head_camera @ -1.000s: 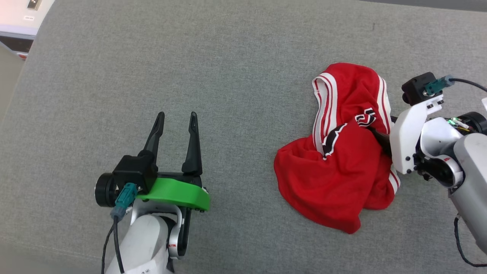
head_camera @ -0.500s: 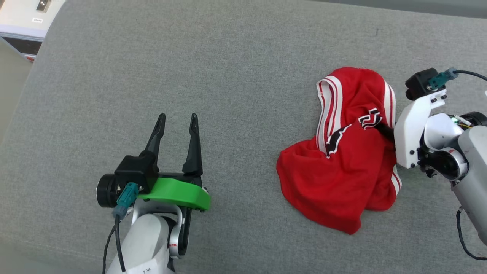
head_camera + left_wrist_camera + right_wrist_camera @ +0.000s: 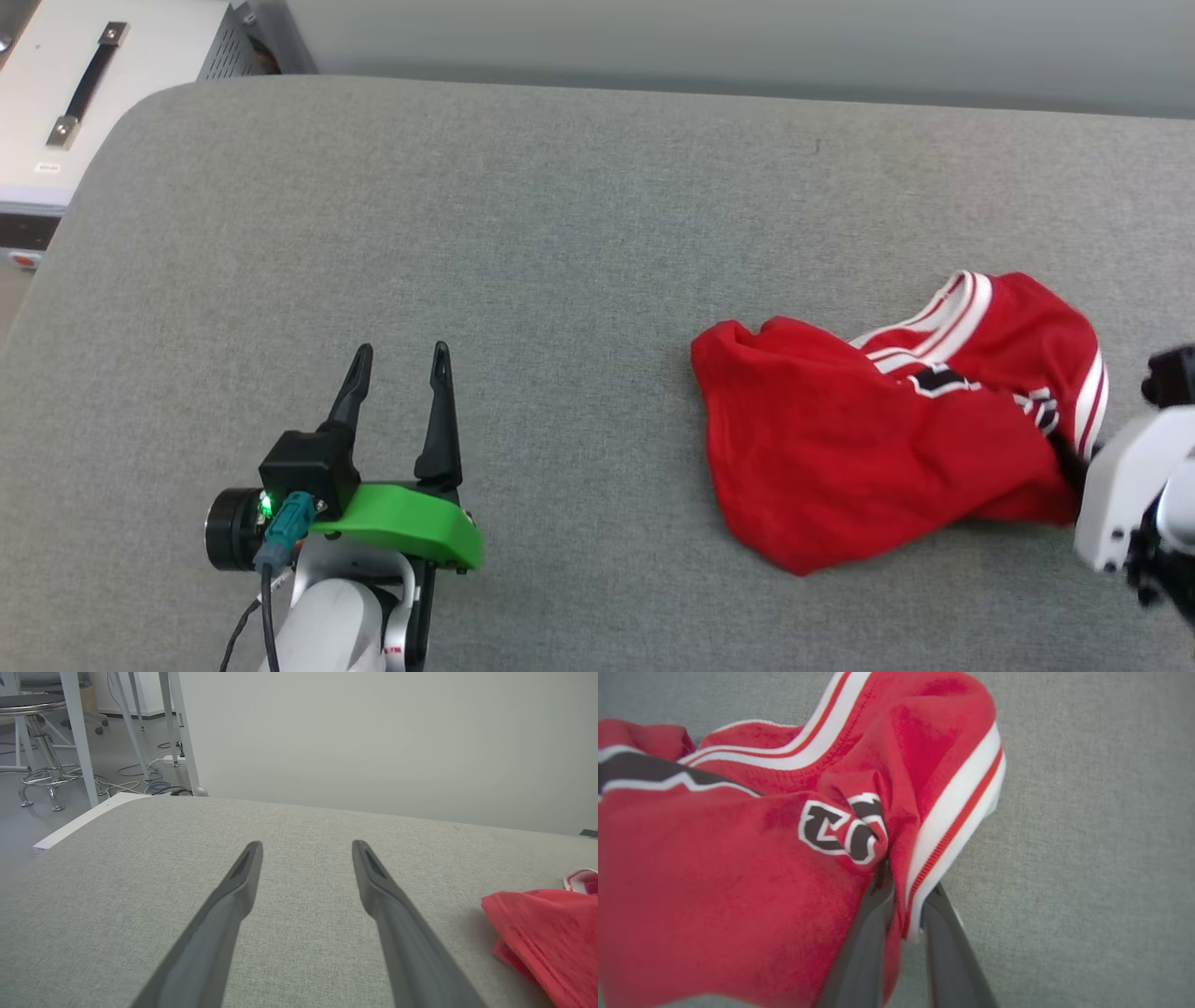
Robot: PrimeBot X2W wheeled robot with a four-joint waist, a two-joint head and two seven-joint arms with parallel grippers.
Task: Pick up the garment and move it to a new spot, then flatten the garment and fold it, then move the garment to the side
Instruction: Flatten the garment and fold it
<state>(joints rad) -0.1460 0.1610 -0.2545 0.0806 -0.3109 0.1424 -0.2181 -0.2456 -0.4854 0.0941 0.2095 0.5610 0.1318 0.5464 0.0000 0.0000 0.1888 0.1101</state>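
Note:
The garment (image 3: 868, 467) is a red jersey shirt with white and red stripe trim and black lettering, bunched on the right of the grey cushioned surface (image 3: 560, 233). My right gripper (image 3: 1069, 455) comes in from the right edge and is shut on a fold of it. In the right wrist view the two dark fingers (image 3: 871, 933) pinch the garment (image 3: 714, 882) by the striped trim, tips buried in cloth. My left gripper (image 3: 400, 353) stands open at the lower left, well apart from the shirt. In the left wrist view, the left gripper (image 3: 306, 844) holds nothing, with the garment (image 3: 546, 933) to the right.
A white case with a black handle (image 3: 84, 84) stands beyond the surface's rounded far-left corner. A pale wall runs behind the far edge. A stool (image 3: 37, 742), white table legs (image 3: 182, 728) and floor cables lie off the left end.
My right gripper has shut on the garment's striped fold and drawn it rightward, stretching the heap out low. The head camera has shifted, bringing the far edge into view. The left arm stays put.

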